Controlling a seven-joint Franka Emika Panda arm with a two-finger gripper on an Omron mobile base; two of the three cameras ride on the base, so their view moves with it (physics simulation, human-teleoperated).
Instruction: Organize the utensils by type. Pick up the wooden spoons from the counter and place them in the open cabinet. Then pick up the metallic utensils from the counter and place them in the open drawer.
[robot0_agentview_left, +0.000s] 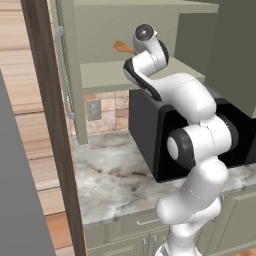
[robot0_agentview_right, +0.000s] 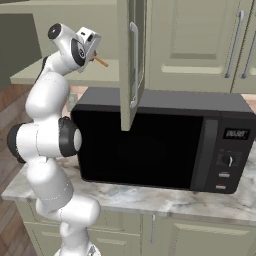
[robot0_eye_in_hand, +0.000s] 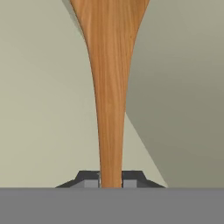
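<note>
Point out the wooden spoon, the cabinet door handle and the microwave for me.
wooden spoon (robot0_eye_in_hand: 109, 109): hand view, mid handle, above the fingertips.
cabinet door handle (robot0_agentview_right: 134, 65): right base view, middle of the bar.
microwave (robot0_agentview_right: 150, 145): right base view, dark door glass.

Light is even and soft, flat as rendered scenes are; the cabinet (robot0_agentview_left: 125, 30) interior sits dim; the arm's white shells carry mild highlights; the microwave (robot0_agentview_right: 165, 145) door is a dull black with faint sheen; no clear shadow lies beneath it on the table (robot0_agentview_left: 110, 175); edges look slightly blurred, coarse.
</note>
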